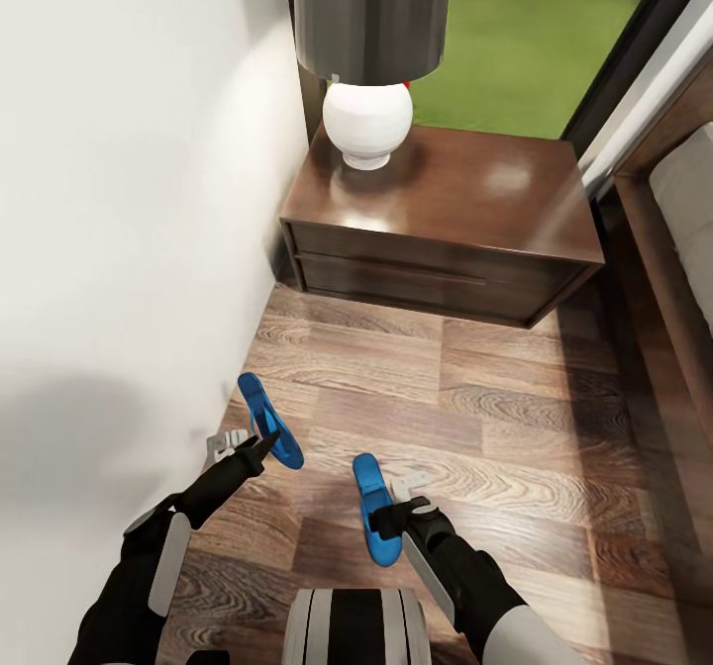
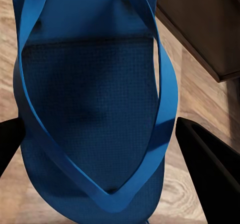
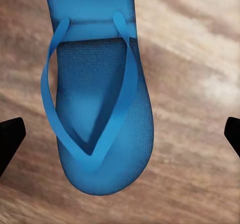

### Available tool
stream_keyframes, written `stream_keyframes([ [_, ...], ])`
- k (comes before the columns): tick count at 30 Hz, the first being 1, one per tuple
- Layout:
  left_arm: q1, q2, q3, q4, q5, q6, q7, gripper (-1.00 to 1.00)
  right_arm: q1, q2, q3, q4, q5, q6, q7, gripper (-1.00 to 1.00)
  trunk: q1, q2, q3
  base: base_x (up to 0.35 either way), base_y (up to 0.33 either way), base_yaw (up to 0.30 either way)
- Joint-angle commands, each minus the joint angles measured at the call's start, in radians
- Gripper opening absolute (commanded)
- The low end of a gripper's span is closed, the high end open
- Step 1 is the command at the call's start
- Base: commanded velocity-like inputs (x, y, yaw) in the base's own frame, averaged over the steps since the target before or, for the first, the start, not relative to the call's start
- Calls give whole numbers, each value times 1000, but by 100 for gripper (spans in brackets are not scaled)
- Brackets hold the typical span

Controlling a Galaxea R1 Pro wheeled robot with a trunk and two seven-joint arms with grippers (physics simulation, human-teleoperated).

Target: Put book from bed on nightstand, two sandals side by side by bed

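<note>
Both sandals before nightstand [image 1: 441, 220]: left sandal [image 1: 269, 420] held up near wall, right sandal [image 1: 374, 509] apart on floor. Left gripper [image 1: 259, 444] closed on left sandal's sides; right gripper [image 1: 389, 517] spread, unclosed, straddling right sandal. Risk: thin soles may slip from fingers.

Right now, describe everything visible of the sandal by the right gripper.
The sandal is a thin, flat, bright blue flip-flop with a textured footbed and a smooth V-shaped strap. It looks rubbery. It lies on or just over the wood-plank floor, strap up, with the right gripper at it; contact is unclear.
</note>
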State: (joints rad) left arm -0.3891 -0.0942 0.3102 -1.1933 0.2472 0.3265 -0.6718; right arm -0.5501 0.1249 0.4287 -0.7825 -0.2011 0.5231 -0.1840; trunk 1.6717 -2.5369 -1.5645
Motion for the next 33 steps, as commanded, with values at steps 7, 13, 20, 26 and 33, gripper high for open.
stream_keyframes([
  [7, -1, -1, 3, 0, 7, 9, -4, -100, -1, -1, 4, -1, -11, 3, -9, 100, 0, 0, -1, 0, 0, 0],
  [13, -1, -1, 3, 0, 7, 9, -3, -100, -1, -1, 4, -1, -11, 3, -9, 100, 0, 0, -1, 0, 76, 0],
  [20, -1, -1, 3, 0, 7, 9, -4, -100, -1, -1, 4, -1, -11, 3, -9, 100, 0, 0, -1, 0, 66, 0],
  [26, -1, -1, 3, 0, 7, 8, -3, -100, -1, -1, 4, -1, -11, 3, -9, 100, 0, 0, -1, 0, 3, 0],
  [33, -1, -1, 1, 0, 7, 9, -3, -100, -1, -1, 4, -1, -11, 3, -9, 100, 2, -1, -20, 0, 0, 0],
])
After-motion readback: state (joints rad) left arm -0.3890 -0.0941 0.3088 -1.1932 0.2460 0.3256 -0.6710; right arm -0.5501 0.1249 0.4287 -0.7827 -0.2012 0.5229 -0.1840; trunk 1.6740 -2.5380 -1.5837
